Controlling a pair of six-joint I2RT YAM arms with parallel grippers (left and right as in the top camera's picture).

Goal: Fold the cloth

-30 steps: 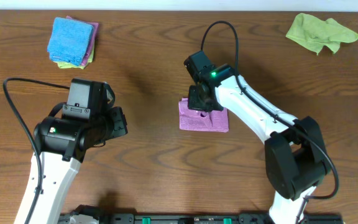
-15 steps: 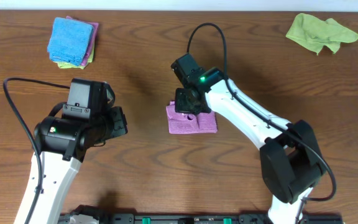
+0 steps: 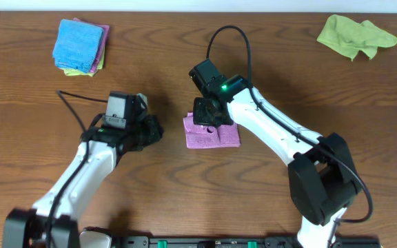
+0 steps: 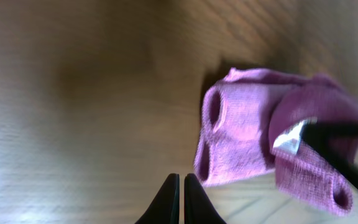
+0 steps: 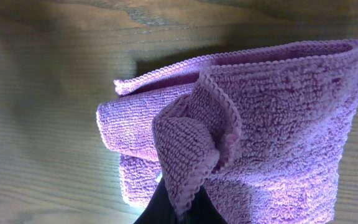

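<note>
Cloth point(image 3: 214, 133), purple-pink, lies as a small folded rectangle on the wooden table point(image 3: 157, 62), roughly at its middle and between the two arms. The left gripper point(image 4: 180, 190) is closed on nothing and hangs near the cloth's left edge without touching it. The right gripper point(image 5: 174, 210) is clamped on a bunched ridge of the top layer.

My worry is that pinch. It takes only a puckered corner, not a clean edge, so any pull may drag the upper layer askew and undo the fold beneath, or slide the whole bundle across the smooth wood. The rolled ends gape open in the left wrist view, which suggests loose layers that could spring apart on release. If the left gripper comes in closed, it might shove the pile instead of pinning it.

The fabric is thick looped microfibre, soft and springy, with a stitched scalloped hem and a small white tag point(image 4: 289, 138) near the pinched part. It bends into rounded tubes, not crisp creases. The table is hard, dark and grained.

Farther off sit a neat stack of folded cloths point(image 3: 80, 45) with a blue one on top, and a crumpled lime-green cloth point(image 3: 355, 36) at the far right.
</note>
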